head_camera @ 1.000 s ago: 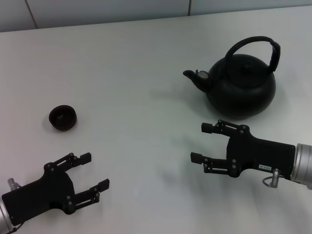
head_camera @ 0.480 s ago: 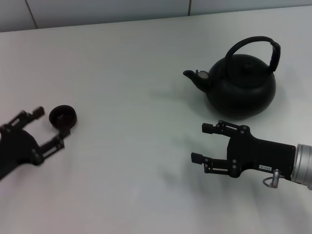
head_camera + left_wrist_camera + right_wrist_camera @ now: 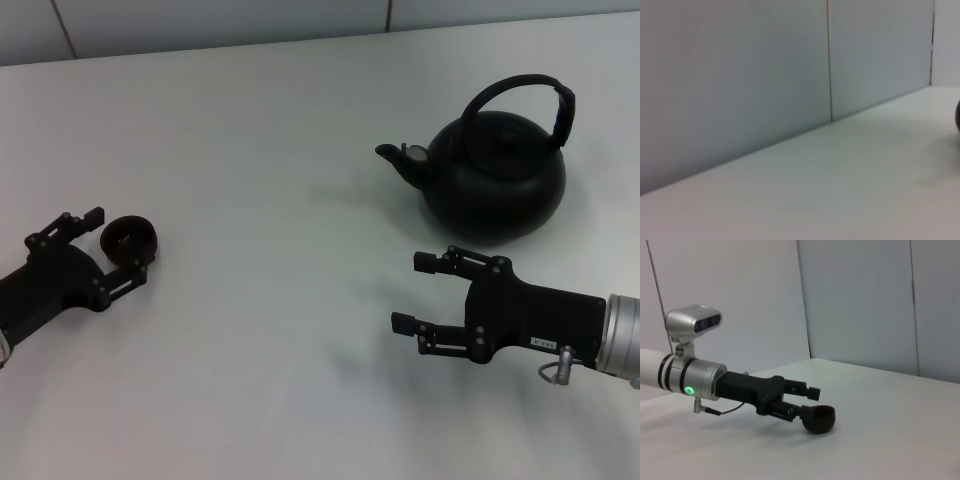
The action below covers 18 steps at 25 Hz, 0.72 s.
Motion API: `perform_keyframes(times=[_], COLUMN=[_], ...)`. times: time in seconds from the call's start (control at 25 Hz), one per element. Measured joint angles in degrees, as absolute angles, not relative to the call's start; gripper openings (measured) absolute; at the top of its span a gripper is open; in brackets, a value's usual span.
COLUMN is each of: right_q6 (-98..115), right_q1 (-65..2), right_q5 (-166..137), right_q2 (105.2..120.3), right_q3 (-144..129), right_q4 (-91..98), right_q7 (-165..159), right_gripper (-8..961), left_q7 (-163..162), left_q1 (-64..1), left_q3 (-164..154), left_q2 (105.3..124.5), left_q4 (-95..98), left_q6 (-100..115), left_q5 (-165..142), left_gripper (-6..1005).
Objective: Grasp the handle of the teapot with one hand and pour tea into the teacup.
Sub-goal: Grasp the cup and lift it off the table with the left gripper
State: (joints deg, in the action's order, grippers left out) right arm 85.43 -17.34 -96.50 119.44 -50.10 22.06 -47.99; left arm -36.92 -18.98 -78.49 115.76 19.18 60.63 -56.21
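Jaws open on both: left gripper (image 3: 116,242) around one teacup (image 3: 130,239), right gripper (image 3: 416,292) near one teapot (image 3: 492,173).

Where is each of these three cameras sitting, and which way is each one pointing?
Head view: on the robot's head, looking down at the table; shows teapot, teacup, left gripper, right gripper.
Left wrist view: on the left arm, facing the wall; none of the robot shows.
Right wrist view: on the right arm, looking across at the left gripper around the teacup.
Shared: head and right wrist views both show that cup.
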Motion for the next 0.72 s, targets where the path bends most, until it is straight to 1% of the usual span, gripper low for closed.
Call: perform_keyframes(times=[0.44, 0.72], right_q6=[85.5, 85.5], right_q1=[-17.2, -17.3], right_q5=[-96.5, -96.5], right_q2=[119.44, 119.44], right_q3=[-50.1, -50.1], right_q4=[22.1, 22.1], right_q7=[-48.0, -48.0], right_gripper=[816, 817], left_q7=[-39.1, -40.9], left_q1=[-20.2, -20.2], left_q3=[-78.4, -78.6], left_q2=[116.17, 116.20], left_q4=[19.5, 20.8], left_q6=[57.4, 56.9], left_q5=[-57.9, -59.5], left_gripper=[800, 733])
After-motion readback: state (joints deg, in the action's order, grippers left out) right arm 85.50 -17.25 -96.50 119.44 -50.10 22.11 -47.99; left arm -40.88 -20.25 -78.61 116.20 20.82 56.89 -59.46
